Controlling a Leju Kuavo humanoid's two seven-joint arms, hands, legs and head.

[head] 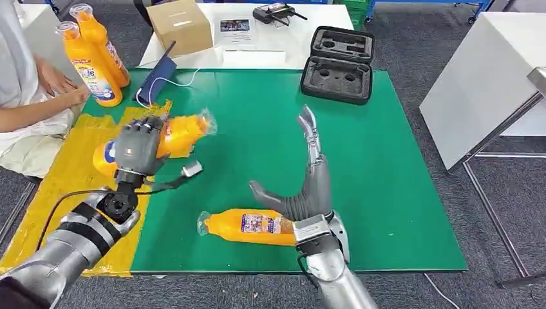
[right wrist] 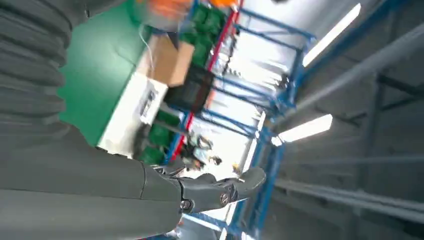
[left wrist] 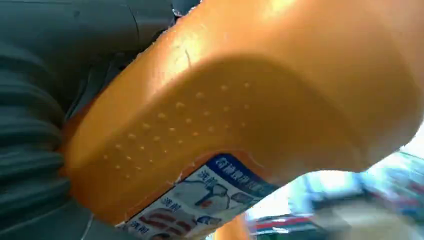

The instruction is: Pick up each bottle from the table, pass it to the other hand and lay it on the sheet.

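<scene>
My left hand [head: 137, 147] grips an orange bottle [head: 179, 134] lying sideways over the edge between the yellow sheet [head: 64, 187] and the green table mat [head: 257, 129]. That bottle [left wrist: 240, 110] is pressed close against the left hand's cover [left wrist: 30, 150] in the left wrist view. A second orange bottle [head: 248, 226] lies on its side on the mat near the front edge. My right hand [head: 309, 170] stands high over the table, fingers spread and pointing up, holding nothing. In the right wrist view the right hand's fingers are stretched out against the background.
Two upright orange bottles [head: 93, 55] stand at the far left beside a person's arm [head: 38, 96]. A cardboard box [head: 180, 26], a dark blue pouch [head: 156, 77] and an open black foam case [head: 338, 63] lie at the back. A white table [head: 483, 77] stands right.
</scene>
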